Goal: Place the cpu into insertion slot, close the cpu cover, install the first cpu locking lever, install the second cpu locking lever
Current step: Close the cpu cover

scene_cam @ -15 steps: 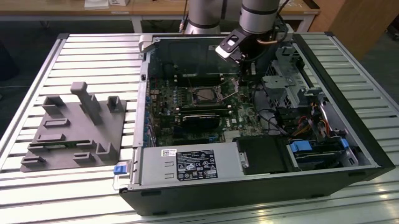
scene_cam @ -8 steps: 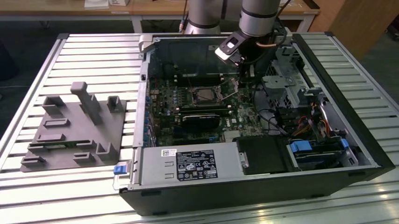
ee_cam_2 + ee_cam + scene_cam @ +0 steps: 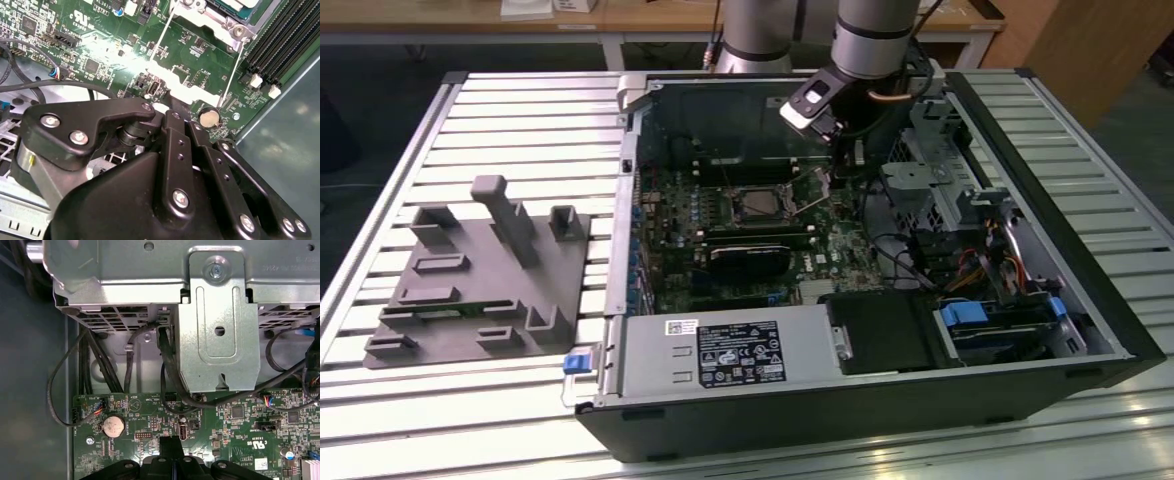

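The insertion slot sits mid-motherboard inside the open computer case, a dark square centre ringed by silver. The cpu cover stands open, and a grey corner of the cpu shows in the slot. The cover's two thin sides run out from the slot's corners toward my gripper. My gripper hangs to the exterior view's right of the slot, over the board's edge near the coin battery. Its fingers are shut together, gripping nothing that I can see.
A metal drive cage with black cables stands just beyond the gripper. Long black memory slots run beside the slot. A black heatsink block and the power supply lie nearer the front. A grey fixture sits outside the case.
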